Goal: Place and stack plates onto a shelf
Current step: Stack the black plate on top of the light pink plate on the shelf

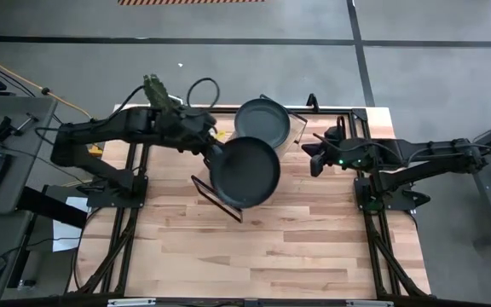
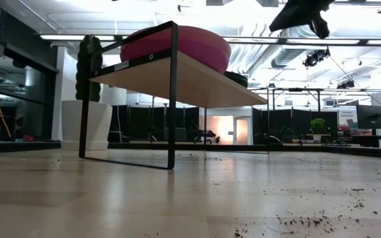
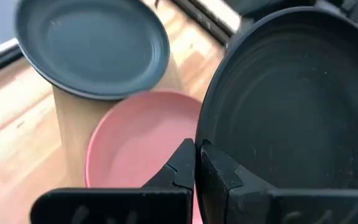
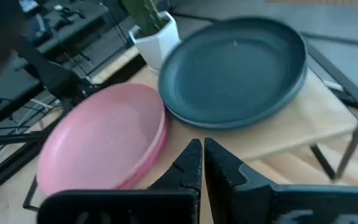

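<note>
Matte dark grey, almost black, the plate (image 1: 245, 172) in the left gripper (image 3: 196, 167) is hanging over the near end of the shelf (image 4: 303, 118), its rim pinched between the closed fingers, in the middle of the table (image 1: 271, 247). It is round and shallow, with a low raised lip and faint rings in its well. Beneath it, on the light-wood board, a pink plate (image 4: 104, 140) is lying flat (in the low view it is reading as deep magenta), and in the left wrist view the dark plate is covering part of it. Farther along the board, a dark teal plate (image 4: 234, 70) is sitting at the far end, its edge just beside the pink one. A white pot with a cactus (image 4: 153, 31) is standing beyond the shelf. The right gripper (image 4: 202, 163) is waiting to the right of the shelf, its fingers closed on nothing.
</note>
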Tool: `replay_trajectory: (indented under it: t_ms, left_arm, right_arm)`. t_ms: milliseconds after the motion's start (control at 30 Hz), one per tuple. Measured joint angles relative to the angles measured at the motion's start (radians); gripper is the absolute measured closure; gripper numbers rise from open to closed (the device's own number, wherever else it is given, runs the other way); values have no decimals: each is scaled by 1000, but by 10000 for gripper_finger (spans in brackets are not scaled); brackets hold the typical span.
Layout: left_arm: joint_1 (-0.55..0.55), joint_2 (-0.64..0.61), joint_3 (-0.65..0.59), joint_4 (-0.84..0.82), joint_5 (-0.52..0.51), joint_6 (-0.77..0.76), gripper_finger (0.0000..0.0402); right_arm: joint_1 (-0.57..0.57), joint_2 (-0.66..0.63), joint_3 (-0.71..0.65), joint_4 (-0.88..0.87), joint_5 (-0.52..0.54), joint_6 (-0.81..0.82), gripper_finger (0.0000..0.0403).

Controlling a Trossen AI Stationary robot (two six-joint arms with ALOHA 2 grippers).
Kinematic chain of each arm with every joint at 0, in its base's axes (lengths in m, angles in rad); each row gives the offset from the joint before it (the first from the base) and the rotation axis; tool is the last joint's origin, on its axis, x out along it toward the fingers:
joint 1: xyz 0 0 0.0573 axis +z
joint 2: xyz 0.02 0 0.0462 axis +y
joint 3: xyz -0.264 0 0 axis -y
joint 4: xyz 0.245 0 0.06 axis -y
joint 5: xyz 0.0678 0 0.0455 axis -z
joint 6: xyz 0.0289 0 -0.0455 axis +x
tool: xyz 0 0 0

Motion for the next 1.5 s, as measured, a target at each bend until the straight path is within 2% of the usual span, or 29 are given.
replay_trajectory:
  t_ms: [167, 300, 467, 700, 800, 1000, 1133, 1367, 1500]
  left_arm:
    - [0, 79, 89, -86, 88, 9, 402]
    - [0, 111, 97, -98, 151, 8, 401]
    - [-1, 132, 97, -98, 188, -8, 402]
    - [-1, 138, 96, -129, 188, -36, 402]
    - [-1, 137, 96, -157, 163, -36, 401]
    - [9, 137, 93, -272, -35, -34, 401]
    - [28, 136, 72, -258, -53, -30, 401]
    - [56, 138, -46, -209, -61, -37, 401]
    - [66, 138, -62, -185, -81, -44, 401]
  right_arm:
    - [0, -23, 0, 15, 7, -45, 402]
    - [0, -39, 0, 11, 8, -52, 402]
    - [0, -39, 0, 9, 12, -52, 402]
    - [0, -37, 0, 8, 25, -78, 402]
    - [0, -37, 0, 8, 46, -78, 402]
    - [0, -37, 0, 8, 51, -78, 402]
    - [0, -37, 0, 8, 51, -78, 402]
    - [0, -37, 0, 8, 47, -73, 402]
    - [0, -37, 0, 7, 47, -71, 402]
